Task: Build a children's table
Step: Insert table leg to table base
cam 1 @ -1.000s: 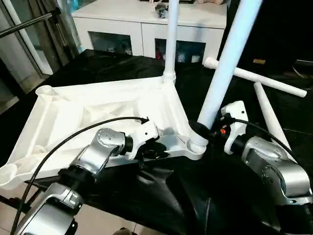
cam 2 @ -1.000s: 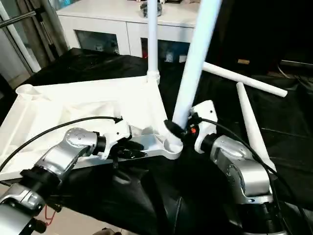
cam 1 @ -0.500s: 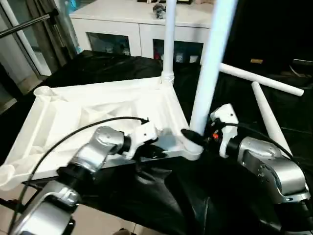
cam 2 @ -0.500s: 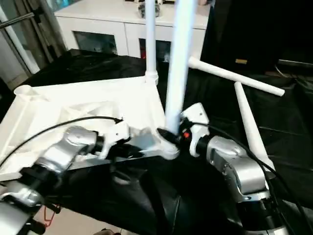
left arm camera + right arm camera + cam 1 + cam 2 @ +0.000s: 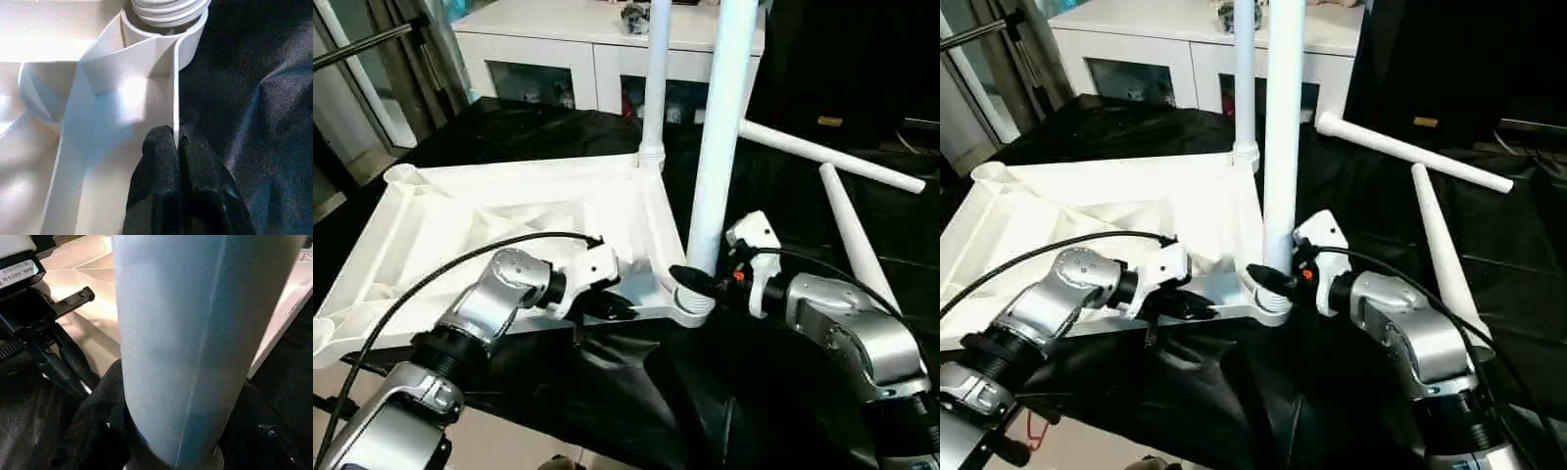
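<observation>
The children's table lies upside down on black cloth: a white ribbed tabletop (image 5: 489, 230) with round corner sockets. One white leg (image 5: 653, 88) stands upright in the far right socket. A second leg (image 5: 717, 147) stands nearly upright with its foot in the near right socket (image 5: 690, 305). My right gripper (image 5: 691, 282) is shut around that leg just above the socket, its black finger (image 5: 95, 428) hugging the tube (image 5: 195, 333). My left gripper (image 5: 612, 305) is shut on the tabletop's thin near rim (image 5: 174, 98) beside that socket. Two loose legs (image 5: 832, 157) (image 5: 850, 240) lie to the right.
A white glass-door cabinet (image 5: 558, 59) stands behind the work surface. A dark box (image 5: 847, 69) is at the back right and a metal pole (image 5: 362, 44) at the far left. The cloth's front edge drops to the floor (image 5: 509, 446) near my arms.
The leg in my right gripper has swung from leaning right to nearly upright over the near socket. My left gripper has closed onto the tabletop rim.
</observation>
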